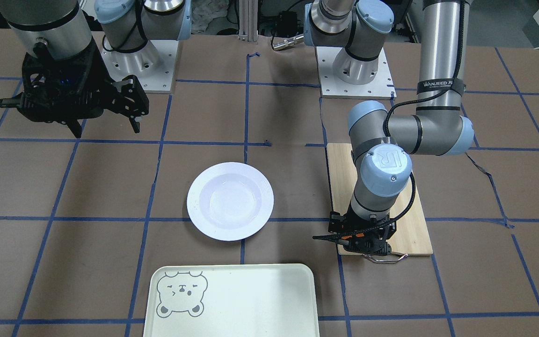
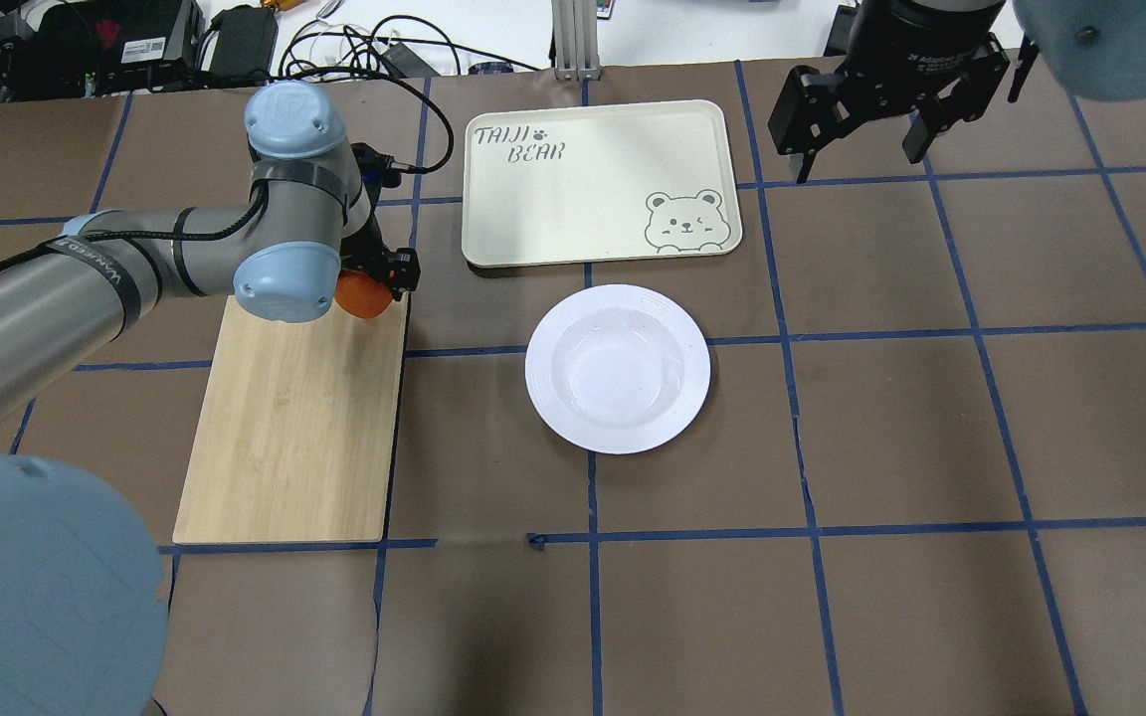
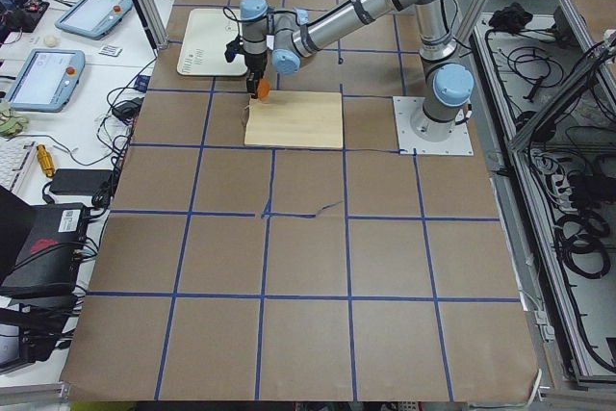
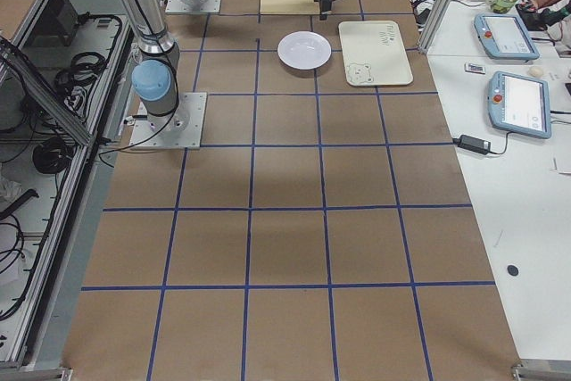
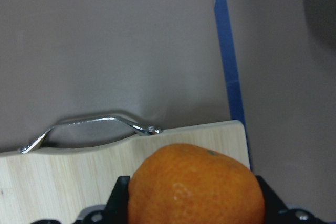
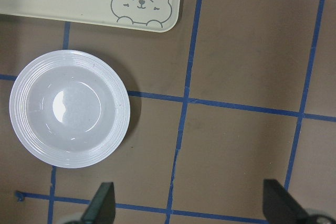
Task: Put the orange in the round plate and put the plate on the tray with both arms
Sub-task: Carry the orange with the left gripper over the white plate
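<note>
A brown paper-covered table [image 2: 931, 447], crossed by a grid of blue tape lines, is filling the scene. Cables and two blue-framed tablets [image 4: 504, 33] are lying on white benches past its far edge.

The round plate [image 2: 543, 370] is sitting flat and empty near the table's middle. Just beyond it, away from the robot, the tray [image 2: 573, 199] is lying with its long axis running across the table and its bear-face corner pointing towards the plate. Left of the plate, a wooden cutting board [image 2: 294, 447] is lying with its long axis running away from the robot and its metal handle [image 5: 94, 124] at the far end.

The left gripper [image 1: 362, 242] is clamping the orange [image 5: 194, 187] between its fingers, over the board's far corner nearest the plate; whether the fruit is touching the wood cannot be told. The right gripper [image 2: 859, 164] is hanging with fingers spread wide around nothing, beyond the plate and to its right.

Showing are one orange, one plate, one tray, one board and two arms.
</note>
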Controlling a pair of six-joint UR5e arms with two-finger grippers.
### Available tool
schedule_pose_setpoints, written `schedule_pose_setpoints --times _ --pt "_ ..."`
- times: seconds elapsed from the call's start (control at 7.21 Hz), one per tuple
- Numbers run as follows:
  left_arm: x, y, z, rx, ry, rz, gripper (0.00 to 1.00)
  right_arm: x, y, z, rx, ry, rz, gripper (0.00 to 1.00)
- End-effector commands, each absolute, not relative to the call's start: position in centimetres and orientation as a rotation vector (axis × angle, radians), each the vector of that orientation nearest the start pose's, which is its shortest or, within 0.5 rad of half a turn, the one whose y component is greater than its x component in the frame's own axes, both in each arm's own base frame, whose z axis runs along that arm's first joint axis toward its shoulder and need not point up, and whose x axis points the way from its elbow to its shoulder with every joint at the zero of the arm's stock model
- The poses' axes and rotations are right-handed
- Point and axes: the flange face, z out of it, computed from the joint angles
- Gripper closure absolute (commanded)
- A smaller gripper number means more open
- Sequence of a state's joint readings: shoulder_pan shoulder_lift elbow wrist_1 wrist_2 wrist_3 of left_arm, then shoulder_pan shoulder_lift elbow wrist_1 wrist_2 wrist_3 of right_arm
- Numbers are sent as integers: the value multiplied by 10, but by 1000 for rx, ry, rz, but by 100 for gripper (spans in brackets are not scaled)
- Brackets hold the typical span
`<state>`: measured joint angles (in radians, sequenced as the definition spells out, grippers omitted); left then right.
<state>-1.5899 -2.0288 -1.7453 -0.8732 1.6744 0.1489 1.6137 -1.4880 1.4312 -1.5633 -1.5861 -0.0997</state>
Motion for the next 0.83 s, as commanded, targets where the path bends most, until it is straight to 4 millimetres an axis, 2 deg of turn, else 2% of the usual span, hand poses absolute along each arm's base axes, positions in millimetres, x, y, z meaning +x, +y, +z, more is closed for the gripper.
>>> schedule_pose_setpoints --times 0.0,0.14,0.28,0.55,0.69 --pt "-196 -591 240 91 3127 -131 68 154 -525 514 -224 3149 -77 0" --pt "-242 -573 241 10 3143 -131 66 154 -525 514 -224 3149 -77 0" --pt "-289 -553 243 -153 3192 -123 63 154 -525 514 -224 3149 -77 0" --pt "-354 -518 229 -419 3195 -74 63 154 -523 507 -227 3149 -55 0" --pt "-382 -501 221 -475 3200 -70 63 153 -515 507 -225 3149 -55 0"
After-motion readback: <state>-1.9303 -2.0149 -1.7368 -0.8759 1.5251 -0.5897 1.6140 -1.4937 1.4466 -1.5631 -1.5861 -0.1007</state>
